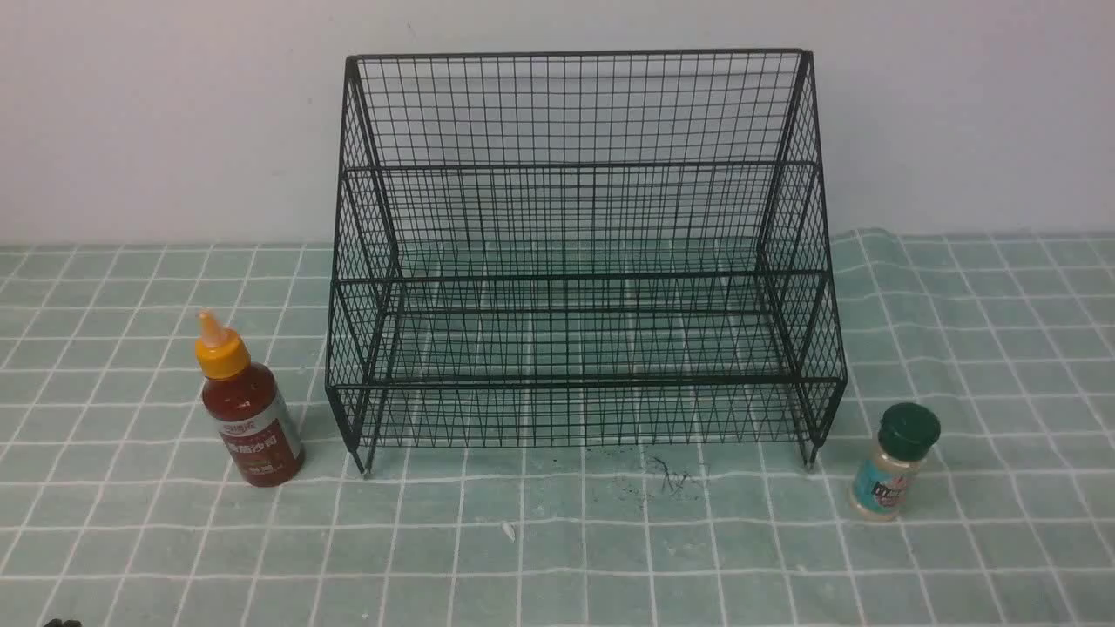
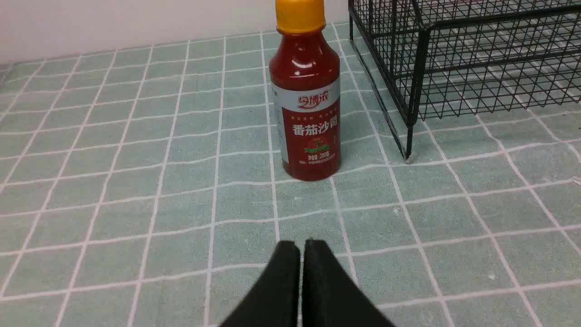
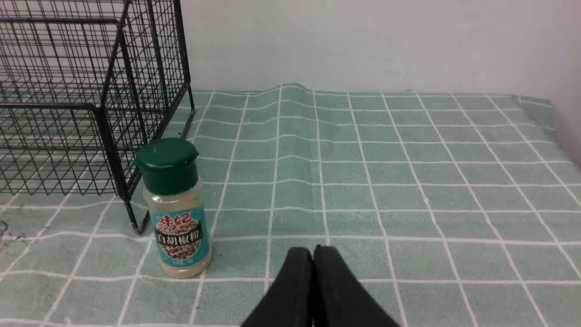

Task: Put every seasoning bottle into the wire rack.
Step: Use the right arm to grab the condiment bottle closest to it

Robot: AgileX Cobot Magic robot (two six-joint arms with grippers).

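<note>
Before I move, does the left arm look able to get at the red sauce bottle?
Probably yes: the sauce bottle stands upright outside the wire rack, with bare table before it, though the left fingers are shut and would need opening.

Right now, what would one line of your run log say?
left gripper: shut, empty | right gripper: shut, empty | sauce bottle, pepper jar: outside wire rack

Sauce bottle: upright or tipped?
Upright. The sauce bottle stands on its base on the checked cloth, orange cap and nozzle on top.
</note>
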